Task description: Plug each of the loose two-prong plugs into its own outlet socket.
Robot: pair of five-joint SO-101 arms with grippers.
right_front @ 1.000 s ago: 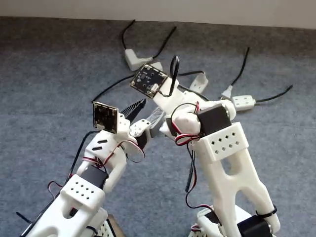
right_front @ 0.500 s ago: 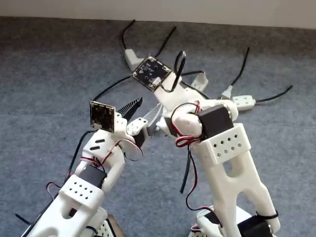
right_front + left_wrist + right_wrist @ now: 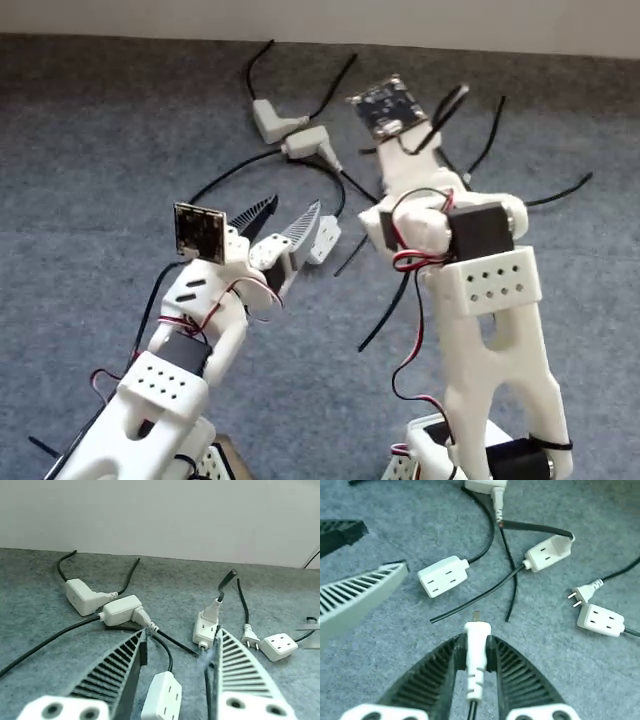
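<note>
**Right pincer grips a plug, left pincer open over a socket**

My right pincer (image 3: 476,641) is clamped on a white plug (image 3: 475,662). I grip it by the sides of its body. Its two prongs point out past my fingertips, and its black cord runs back between my fingers. The plug hangs above the grey carpet (image 3: 395,645), touching nothing else.

Ahead of the prongs the nearest socket (image 3: 444,576) lies flat on the carpet, slotted face up, on a black cord of its own. Between it and my held plug, another black cord crosses the carpet. That cord leads to a second socket (image 3: 547,552) off to one side.

My left pincer (image 3: 180,635) stands wide open and grips nothing, with its black finger and white finger spread well apart. The nearest socket lies on the carpet below that gap, closer to the black finger than to the white one. I cannot tell whether either finger touches it.

A loose plug (image 3: 585,592) lies flat on the carpet with both prongs bare. It is just beside a third socket (image 3: 600,619), which rests face up.

Farther off, toward the pale wall (image 3: 160,515), a joined plug (image 3: 122,611) sits pushed against an angled socket (image 3: 82,596). Their black cords trail away across the carpet.
</note>
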